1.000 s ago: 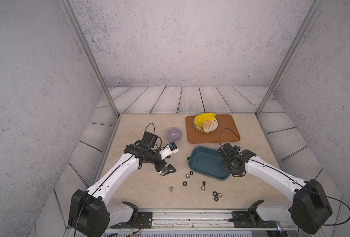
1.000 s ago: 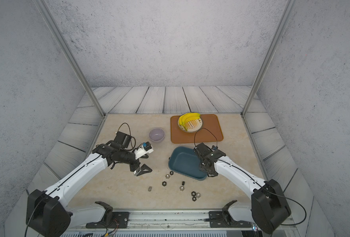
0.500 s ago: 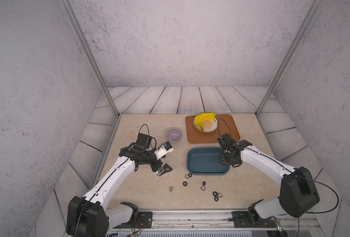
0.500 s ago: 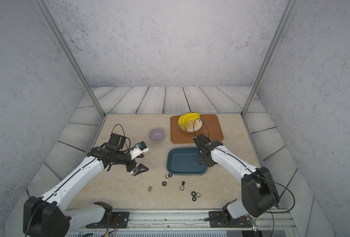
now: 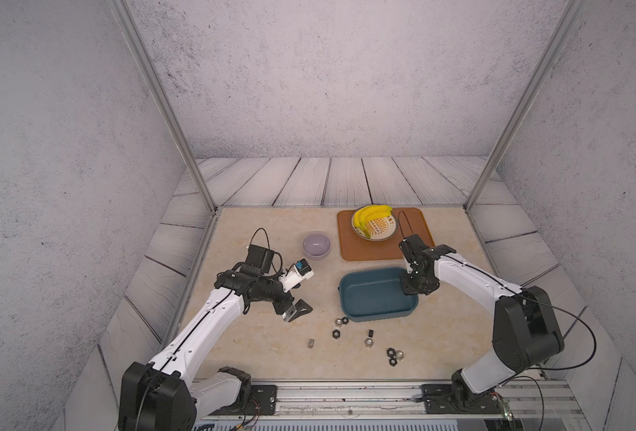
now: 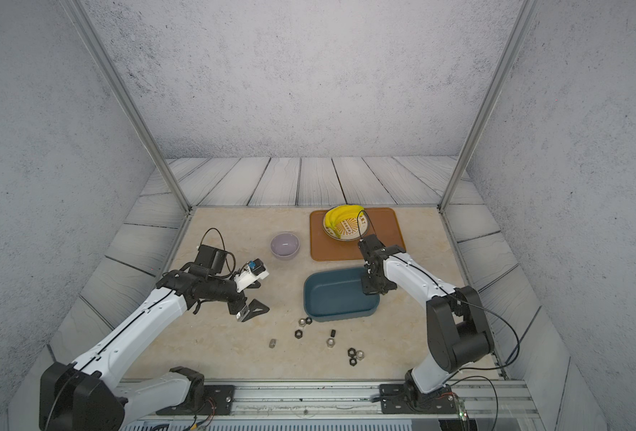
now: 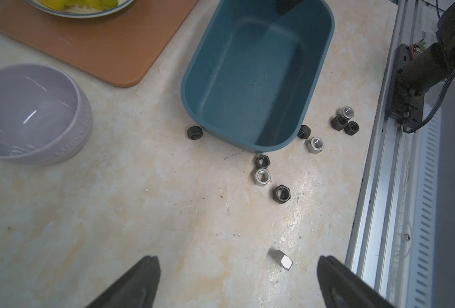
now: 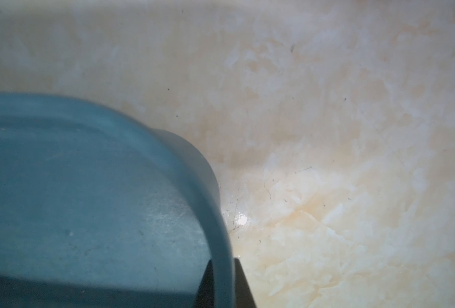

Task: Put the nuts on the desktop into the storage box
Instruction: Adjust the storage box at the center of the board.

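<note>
Desktop [image 5: 271,358]: beige marble pattern. The teal storage box [image 5: 372,298] sits on it, just in front of the orange-brown tray [image 5: 365,250]. Right gripper [image 5: 417,291] is clamped tight on the box's far right rim, the wall pinched between its fingers. Left gripper [image 5: 297,312] hovers left of the box, jaws spread wide, holding nothing. Ten nuts [image 5: 369,342], black and silver, lie scattered on the desktop along the box's near side.

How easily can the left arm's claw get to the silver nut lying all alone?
Probably yes. The left claw is open above bare table, and the lone silver nut lies just ahead between its tips. Nothing stands between them; the blue box sits farther off.
</note>
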Controlling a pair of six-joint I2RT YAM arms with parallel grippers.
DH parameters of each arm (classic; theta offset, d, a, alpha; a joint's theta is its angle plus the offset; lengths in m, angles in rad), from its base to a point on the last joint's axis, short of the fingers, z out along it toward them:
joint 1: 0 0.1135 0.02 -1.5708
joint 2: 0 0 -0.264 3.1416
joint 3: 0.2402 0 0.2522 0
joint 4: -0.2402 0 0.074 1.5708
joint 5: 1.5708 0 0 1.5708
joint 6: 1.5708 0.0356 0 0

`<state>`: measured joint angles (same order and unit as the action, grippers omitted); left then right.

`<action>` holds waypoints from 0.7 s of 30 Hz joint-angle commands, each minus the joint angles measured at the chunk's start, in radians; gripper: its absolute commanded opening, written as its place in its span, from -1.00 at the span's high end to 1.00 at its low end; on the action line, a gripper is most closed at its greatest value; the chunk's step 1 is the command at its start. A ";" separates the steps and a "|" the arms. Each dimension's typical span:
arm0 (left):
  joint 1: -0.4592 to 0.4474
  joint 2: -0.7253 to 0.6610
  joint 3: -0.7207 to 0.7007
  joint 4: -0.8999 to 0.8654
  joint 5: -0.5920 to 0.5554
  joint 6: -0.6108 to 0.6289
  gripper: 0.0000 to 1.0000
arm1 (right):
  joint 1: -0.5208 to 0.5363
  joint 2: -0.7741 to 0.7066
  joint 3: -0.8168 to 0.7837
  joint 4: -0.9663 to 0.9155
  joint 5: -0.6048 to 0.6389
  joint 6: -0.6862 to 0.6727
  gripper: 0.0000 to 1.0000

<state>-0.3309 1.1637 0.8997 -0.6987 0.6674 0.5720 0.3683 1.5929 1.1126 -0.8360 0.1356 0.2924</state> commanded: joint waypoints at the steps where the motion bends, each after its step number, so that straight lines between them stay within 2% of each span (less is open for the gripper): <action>1: 0.007 -0.006 -0.013 0.005 0.025 0.000 -0.97 | -0.026 0.021 0.014 -0.056 0.020 -0.047 0.96; 13: 0.008 0.006 -0.025 0.020 0.030 -0.004 -0.97 | -0.054 0.057 0.026 -0.054 0.022 -0.050 0.58; 21: 0.008 0.008 -0.024 0.022 0.028 -0.006 -0.97 | -0.056 0.065 0.032 -0.077 0.042 -0.036 0.46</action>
<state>-0.3309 1.1660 0.8852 -0.6769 0.6781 0.5709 0.3172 1.6478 1.1286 -0.8780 0.1490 0.2508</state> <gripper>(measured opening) 0.984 0.271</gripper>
